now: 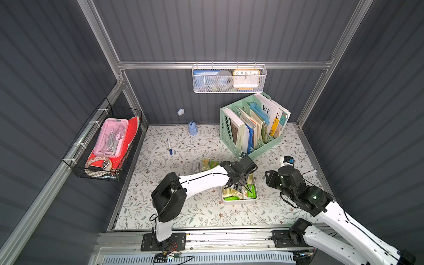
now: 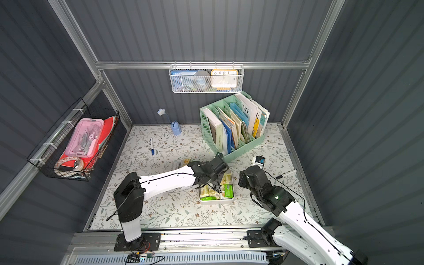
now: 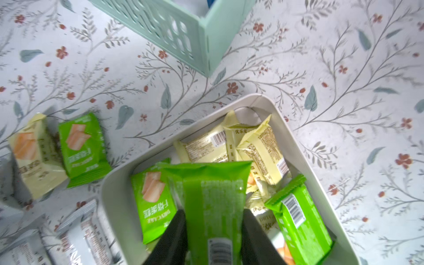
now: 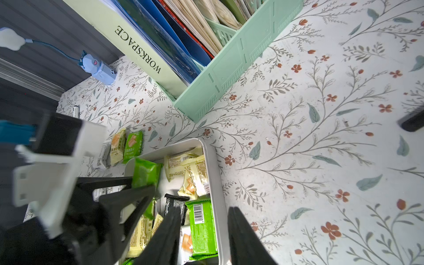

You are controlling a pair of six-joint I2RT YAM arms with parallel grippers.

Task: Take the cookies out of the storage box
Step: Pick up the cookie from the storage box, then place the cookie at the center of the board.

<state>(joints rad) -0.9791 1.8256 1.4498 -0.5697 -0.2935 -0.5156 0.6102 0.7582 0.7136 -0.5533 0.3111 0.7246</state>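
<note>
Storage box (image 1: 238, 202) sits on the floral surface (image 1: 183, 211), right of centre in the lower half of the frame in both top views. It is near the front corner of the mint-green file organizer (image 1: 252, 137) but not touching it.

Left end effector (image 3: 213, 214) is over the box, clenched on a green packet (image 3: 213, 188). One black finger (image 3: 176, 236) presses each long side. The packet is held above the cookies (image 3: 257, 146) lying in the box. The right wrist view shows the same grasp from the side, with the packet's end sticking out past the fingertips.

Contents of the box:
- pale yellow packets bunched toward one corner
- green ones (image 3: 298, 218) along the wall
- one black packet (image 4: 175, 202) among them

Outside the box, a short row of packets (image 1: 205, 164) lies on the surface, just up and left of the box in a top view. They are a pale yellow packet (image 3: 32, 156), a green one beside it (image 3: 82, 146), and white-silver ones (image 3: 82, 238) next to those.

Right end effector (image 4: 204, 211) has its fingers parted. Both are outside the side wall (image 4: 216, 179). Nothing visible is pinched between them, and I cannot tell whether they touch the wall. In both top views it sits just right of the box.

A blue-capped marker pen (image 1: 169, 146) lies well apart from the box, left of centre in the frame.
</note>
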